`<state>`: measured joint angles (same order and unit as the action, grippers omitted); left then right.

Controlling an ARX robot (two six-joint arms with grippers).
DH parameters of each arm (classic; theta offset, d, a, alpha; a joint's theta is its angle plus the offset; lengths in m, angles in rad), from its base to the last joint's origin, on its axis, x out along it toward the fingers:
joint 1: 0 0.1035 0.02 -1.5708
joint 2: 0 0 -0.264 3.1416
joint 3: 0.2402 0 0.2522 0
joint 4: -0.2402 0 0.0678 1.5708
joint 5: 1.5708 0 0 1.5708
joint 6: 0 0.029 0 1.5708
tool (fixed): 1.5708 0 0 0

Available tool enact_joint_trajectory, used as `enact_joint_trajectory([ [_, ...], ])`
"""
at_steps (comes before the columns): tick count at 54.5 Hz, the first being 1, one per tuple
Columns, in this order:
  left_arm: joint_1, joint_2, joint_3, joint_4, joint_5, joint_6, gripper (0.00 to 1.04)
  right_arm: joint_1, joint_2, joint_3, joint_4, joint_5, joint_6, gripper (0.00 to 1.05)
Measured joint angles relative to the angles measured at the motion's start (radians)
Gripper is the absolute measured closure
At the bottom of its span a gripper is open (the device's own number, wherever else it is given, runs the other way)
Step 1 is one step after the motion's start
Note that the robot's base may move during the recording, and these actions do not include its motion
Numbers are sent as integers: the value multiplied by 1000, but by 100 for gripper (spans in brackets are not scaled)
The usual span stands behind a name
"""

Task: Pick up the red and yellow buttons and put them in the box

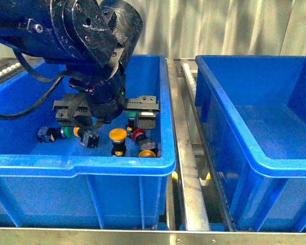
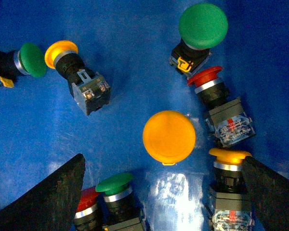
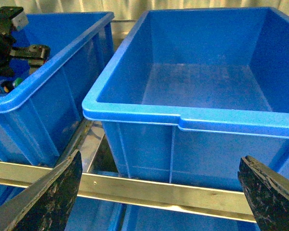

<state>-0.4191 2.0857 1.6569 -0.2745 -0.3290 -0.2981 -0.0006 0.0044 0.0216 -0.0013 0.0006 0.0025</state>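
I am hovering my left claw [image 2: 163, 161], gaping and bare, over a yellow mushroom-capped push button [image 2: 169, 136] and a red-capped push button [image 2: 204, 77] in the twin bin [image 1: 81, 166] left of the deep blue plastic box [image 1: 228, 115]; my right claw [image 3: 159, 159] is gaping too, unladen.

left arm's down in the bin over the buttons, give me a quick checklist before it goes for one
1. Left gripper open and empty: ok.
2. Upright yellow button sits between its fingers: ok.
3. Room for the fingers to close: not ok. A lying yellow button is right beside one finger, and a green button is close to the other.
4. Finger height above the left bin's floor: cannot tell.
5. Box open, nothing seen inside: ok.
6. Right gripper open, empty, outside the box: ok.
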Motion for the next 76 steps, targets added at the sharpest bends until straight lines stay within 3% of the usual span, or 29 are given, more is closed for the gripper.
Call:
enact_joint_trajectory([
  [65, 9, 180, 204, -118, -35, -48, 8, 0, 0, 0, 0, 0, 0, 7],
  [67, 9, 185, 208, -119, -34, -49, 9, 0, 0, 0, 0, 0, 0, 7],
  [76, 9, 208, 227, -123, -30, -60, 34, 0, 0, 0, 0, 0, 0, 7],
])
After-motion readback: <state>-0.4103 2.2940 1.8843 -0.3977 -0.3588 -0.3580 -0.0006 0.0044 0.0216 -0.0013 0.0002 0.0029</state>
